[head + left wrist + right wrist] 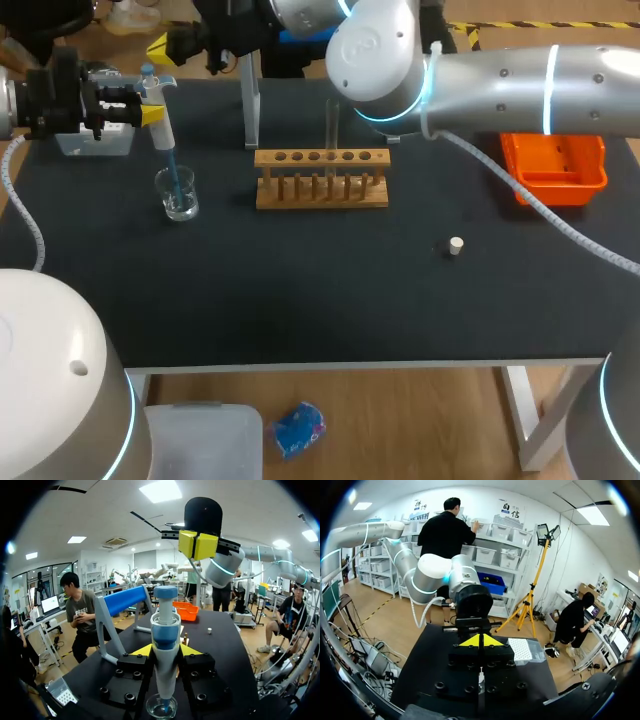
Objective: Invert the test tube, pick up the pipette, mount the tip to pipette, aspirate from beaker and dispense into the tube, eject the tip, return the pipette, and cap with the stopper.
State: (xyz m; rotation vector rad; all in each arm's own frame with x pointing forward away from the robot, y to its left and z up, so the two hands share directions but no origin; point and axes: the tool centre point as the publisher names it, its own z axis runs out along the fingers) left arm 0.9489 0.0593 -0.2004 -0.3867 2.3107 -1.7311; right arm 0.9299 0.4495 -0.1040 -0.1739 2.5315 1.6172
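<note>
Aspirating from beaker (178, 195) judged the step in hand, with pipette (152, 95) pinched upright in left tool (165, 650) and blue tip (172, 168) down inside the glass, toward the bench's (300, 300) left rear. Keep tip low and off the wall, draw slowly, then lift straight out before swinging toward test tube (332, 125). Seen upright behind wooden rack (320, 180), not held by right tool (481, 641), yellow ends pressed almost together.
</note>
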